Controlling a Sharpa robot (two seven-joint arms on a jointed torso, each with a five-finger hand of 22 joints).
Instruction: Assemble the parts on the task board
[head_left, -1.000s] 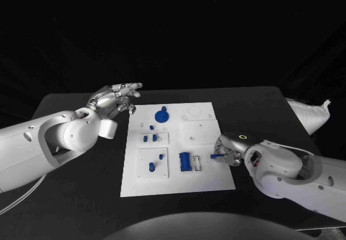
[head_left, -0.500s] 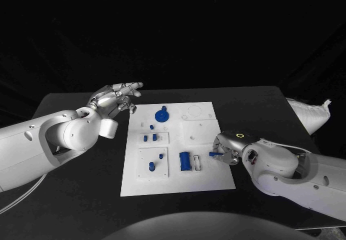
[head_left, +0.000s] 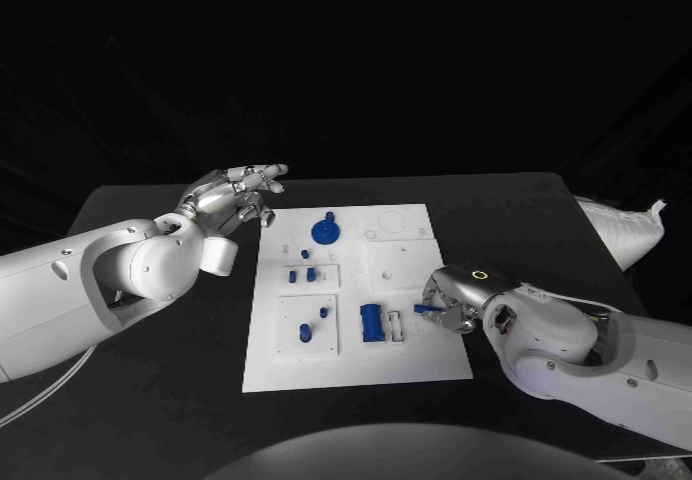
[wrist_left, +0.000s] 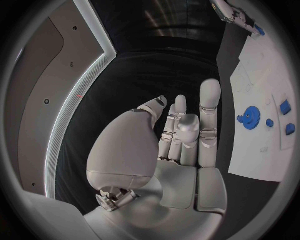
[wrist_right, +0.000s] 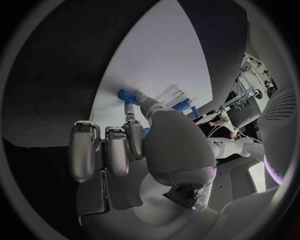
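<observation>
I see the right robot hand (head_left: 453, 297) pinching a small blue part (head_left: 423, 309) over the task board (head_left: 355, 350) right edge; left robot hand (head_left: 231, 199) spread, empty, off the board's far-left corner.

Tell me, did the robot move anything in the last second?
Yes, a little. The right hand, pinching a small blue part in its fingers, carried it slightly leftward, further in over the task board. The left hand stayed raised and open beside the board, and the other blue parts stayed put.
</observation>
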